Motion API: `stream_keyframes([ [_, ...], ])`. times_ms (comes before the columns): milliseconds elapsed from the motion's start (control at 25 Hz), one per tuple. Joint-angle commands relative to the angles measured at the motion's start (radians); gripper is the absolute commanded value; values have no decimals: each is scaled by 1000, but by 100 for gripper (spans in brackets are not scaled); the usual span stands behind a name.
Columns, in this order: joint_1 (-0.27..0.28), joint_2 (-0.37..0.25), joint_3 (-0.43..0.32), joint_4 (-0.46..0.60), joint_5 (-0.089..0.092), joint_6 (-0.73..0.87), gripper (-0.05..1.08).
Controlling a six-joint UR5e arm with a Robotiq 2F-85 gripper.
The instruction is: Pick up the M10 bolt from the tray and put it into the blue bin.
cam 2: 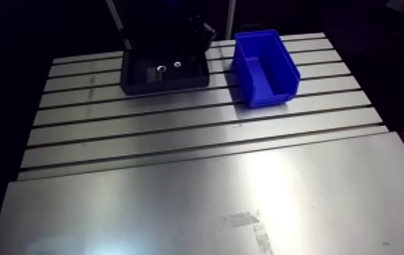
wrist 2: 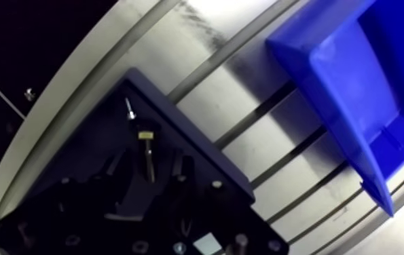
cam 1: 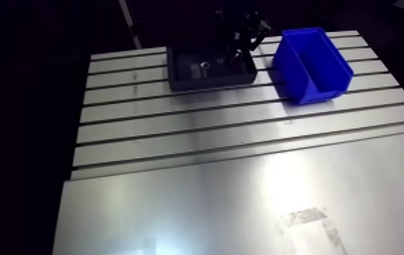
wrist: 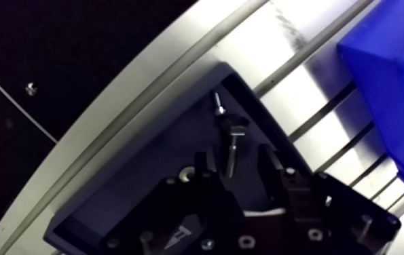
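The dark tray (wrist: 109, 203) sits at the table's far edge, with the blue bin (cam 1: 309, 61) just to its right. In the wrist view a slim bolt (wrist: 233, 150) lies on the tray floor, head pointing away from the gripper. My gripper (wrist: 237, 166) is low over the tray and open. Its two dark fingers (wrist: 201, 166) stand either side of the bolt's shank with a gap on each side. A smaller screw (wrist: 216, 102) lies just ahead of the bolt, near the tray's corner.
Two small nuts or washers (cam 1: 204, 66) lie elsewhere in the tray. The bin (wrist 2: 354, 81) holds nothing that I can see. Slotted table (cam 1: 231, 129) runs toward the front, where a smooth plate (cam 1: 245, 203) covers it.
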Motion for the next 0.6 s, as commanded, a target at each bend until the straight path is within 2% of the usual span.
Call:
stream_keyframes([
  [40,-1,0,2,-1,0,-2,61],
  [600,-1,8,2,-1,3,-3,69],
])
